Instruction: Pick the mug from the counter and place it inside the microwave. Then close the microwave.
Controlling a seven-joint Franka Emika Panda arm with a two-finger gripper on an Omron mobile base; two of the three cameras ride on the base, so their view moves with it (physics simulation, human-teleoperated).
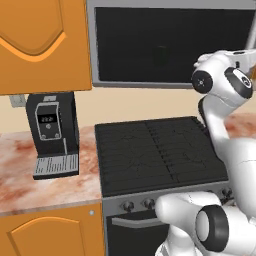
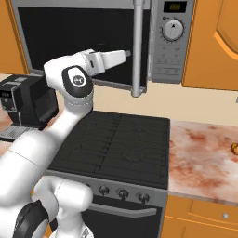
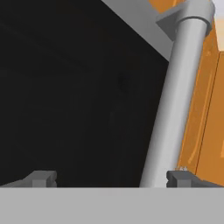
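Reaching at the microwave (image 2: 153, 42) door's grey handle (image 3: 173, 105), pincer (image 3: 111, 178) tips apart and empty, the arm seems on the closing step; the mug shows faintly behind the glass, so next comes pushing the door fully shut.

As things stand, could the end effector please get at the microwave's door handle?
Probably yes: the open end effector faces the microwave door, its grey handle just inside one fingertip, nothing between them.
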